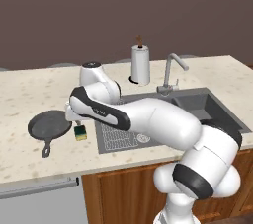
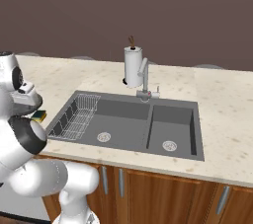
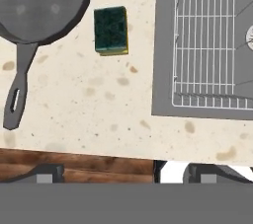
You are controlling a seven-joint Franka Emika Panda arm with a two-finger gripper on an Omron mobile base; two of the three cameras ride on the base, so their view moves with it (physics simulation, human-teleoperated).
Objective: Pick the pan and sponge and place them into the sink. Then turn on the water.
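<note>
a: cast iron first. the pan (image 1: 49,125) sits flat on the speckled counter (image 1: 29,94) left of the sink (image 2: 123,119), handle pointing toward the counter's front edge. from the hand camera i see its handle with the hole at the end.

b: and the sponge?

a: the sponge (image 3: 111,29) lies green side up on the counter between the pan and the sink's left rim, just beside the pan and apart from the rim. i also catch it by my arm from the right base camera.

b: what's the claw doing?

a: the gripper (image 3: 123,172) hangs above the counter's front edge with its jaws spread wide and nothing between them. it touches neither pan nor sponge.

b: the sink itself?

a: two dark grey basins, each with a round drain. the wire rack (image 2: 76,115) rests in the left one. the gooseneck faucet (image 2: 144,80) stands behind the divider, and i see no water running from it. the paper towel roll (image 1: 140,65) stands upright just left of the faucet.
</note>
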